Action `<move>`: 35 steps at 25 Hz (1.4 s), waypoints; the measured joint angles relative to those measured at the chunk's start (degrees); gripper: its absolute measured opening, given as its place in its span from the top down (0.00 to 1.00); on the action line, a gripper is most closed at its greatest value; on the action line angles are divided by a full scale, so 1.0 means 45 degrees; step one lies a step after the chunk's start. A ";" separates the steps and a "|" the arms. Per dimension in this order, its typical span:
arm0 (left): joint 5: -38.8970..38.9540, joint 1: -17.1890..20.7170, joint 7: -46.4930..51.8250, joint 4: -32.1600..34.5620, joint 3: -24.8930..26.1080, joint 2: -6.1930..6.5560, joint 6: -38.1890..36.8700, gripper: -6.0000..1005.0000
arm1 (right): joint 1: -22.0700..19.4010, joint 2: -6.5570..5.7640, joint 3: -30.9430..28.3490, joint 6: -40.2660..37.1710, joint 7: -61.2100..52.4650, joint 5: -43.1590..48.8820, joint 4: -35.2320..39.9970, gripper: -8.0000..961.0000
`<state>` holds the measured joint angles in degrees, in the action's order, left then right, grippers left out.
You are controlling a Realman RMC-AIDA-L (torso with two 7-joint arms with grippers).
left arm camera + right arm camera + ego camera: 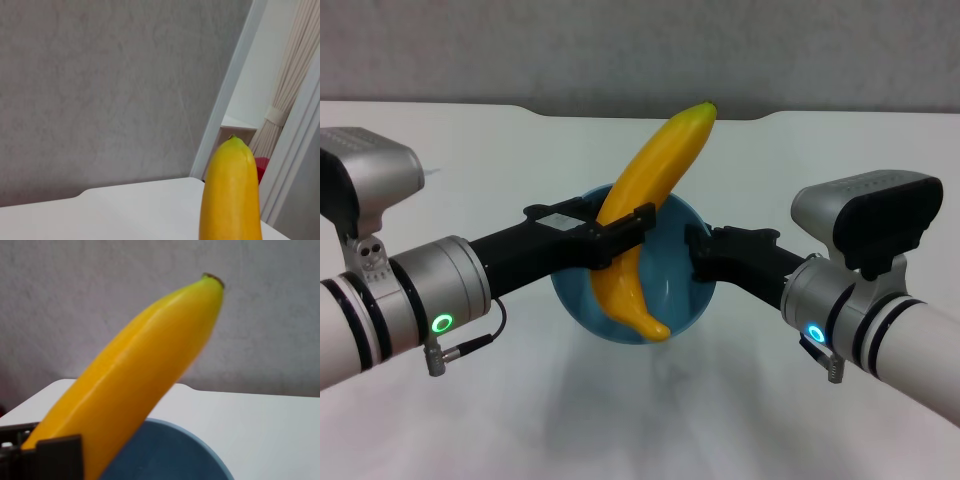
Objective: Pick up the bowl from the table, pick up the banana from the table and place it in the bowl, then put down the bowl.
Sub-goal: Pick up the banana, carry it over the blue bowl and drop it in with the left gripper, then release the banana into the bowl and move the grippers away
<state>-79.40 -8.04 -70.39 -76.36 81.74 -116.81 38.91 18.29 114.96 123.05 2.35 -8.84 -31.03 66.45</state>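
Note:
The light-blue bowl (672, 292) hangs a little above the white table (470, 430), with its shadow beneath it. My right gripper (698, 256) is shut on the bowl's right rim. My left gripper (620, 236) is shut on the middle of the yellow-orange banana (660, 160). The banana stands steeply tilted, its lower end inside the bowl and its upper end rising past the far rim. The left wrist view shows the banana's upper tip (231, 195). The right wrist view shows the banana (140, 375) above the bowl's rim (165, 455), with a left gripper finger (55, 455) against it.
The table's far edge has a shallow notch (640, 112) behind the banana, with a grey wall (620, 50) beyond. In the left wrist view a doorway and a curtain (295, 75) lie past the table's corner.

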 joint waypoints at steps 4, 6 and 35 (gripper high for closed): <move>-0.0028 -0.0035 -0.0002 0.0099 -0.0001 0.0000 -0.0059 0.44 | 0.0026 0.0000 0.0043 -0.0030 0.0004 0.0017 0.0037 0.88; -0.0018 -0.0110 -0.0002 0.0288 -0.0001 -0.0009 -0.0061 0.44 | 0.0043 0.0000 0.0043 -0.0034 0.0006 0.0016 0.0012 0.88; 0.1646 0.1093 -0.2071 -0.0284 0.0942 -0.0020 -0.0314 0.11 | 0.0057 -0.0003 -0.0066 0.0176 -0.0075 -0.0056 -0.0042 0.87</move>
<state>-71.99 -3.13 -79.71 -77.64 85.98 -116.90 37.49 18.55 114.94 122.75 3.15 -9.17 -31.28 66.26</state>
